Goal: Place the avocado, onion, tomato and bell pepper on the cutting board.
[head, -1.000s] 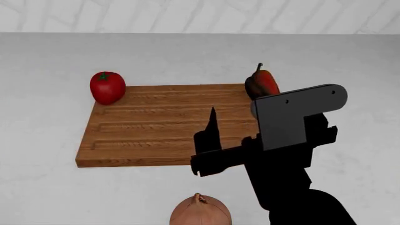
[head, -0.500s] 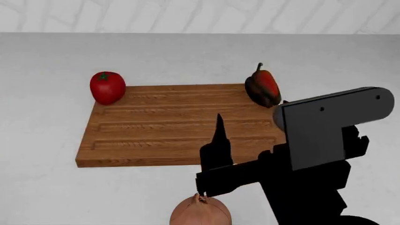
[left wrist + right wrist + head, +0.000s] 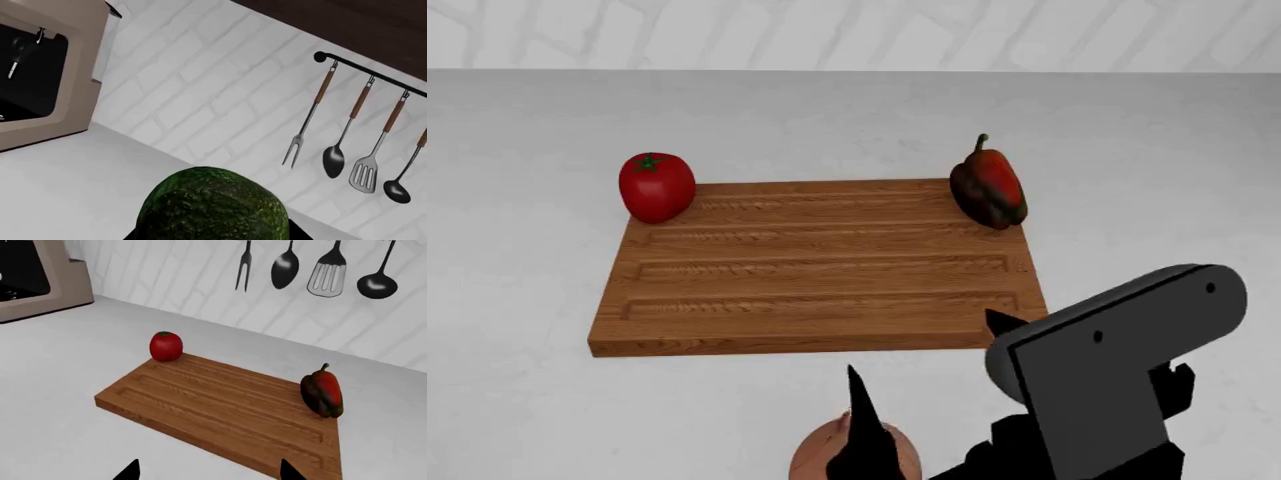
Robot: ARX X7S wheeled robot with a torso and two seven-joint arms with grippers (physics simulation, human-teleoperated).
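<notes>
Avocado: dark green, bumpy, filling the near edge of the left wrist view against a black part of the left gripper; whether the fingers clamp it cannot be told.

Right gripper: fingers spread wide, two black tips apart at the frame edge, nothing between them; in the head view one tip stands over the onion.

Onion: tan bulb on the white counter, just in front of the cutting board.

Tomato: at the board's far left corner, stem cap up.

Bell pepper: on the far right corner, long axis upright, curved stem pointing up.

Wall rack: fork, spoon, slotted turner, ladle.
</notes>
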